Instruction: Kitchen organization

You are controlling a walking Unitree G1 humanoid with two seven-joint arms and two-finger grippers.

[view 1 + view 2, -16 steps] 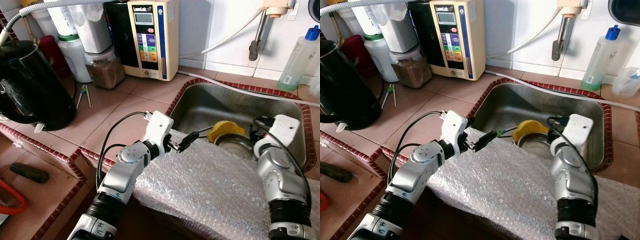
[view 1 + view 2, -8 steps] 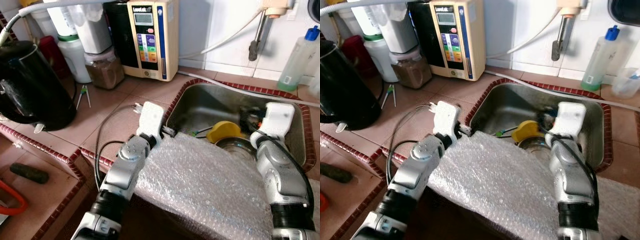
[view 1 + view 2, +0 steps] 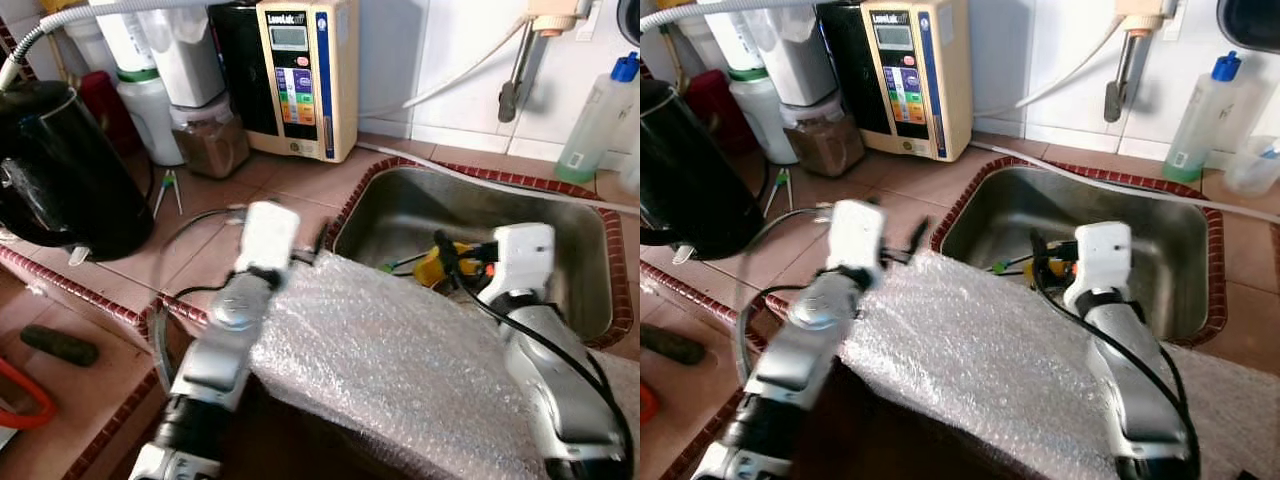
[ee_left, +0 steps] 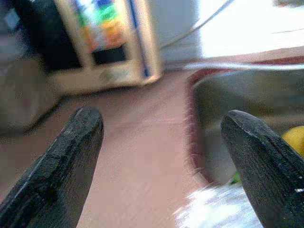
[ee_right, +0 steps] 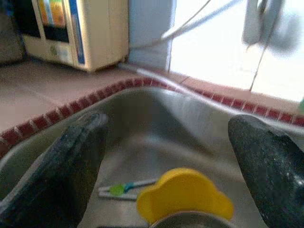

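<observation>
Here both hands, left (image 4: 161, 156) and right (image 5: 166, 161), gape empty; water ionizer (image 3: 298, 75) label unreadable.

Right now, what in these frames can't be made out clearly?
- Metal bowl under the yellow lid: cut off by the right wrist view's edge, hidden behind the right gripper in the eye views.
- Panel text on the beige water machine: too small.
- Left wrist view: motion-blurred; the small green item in the sink is unidentifiable.
</observation>
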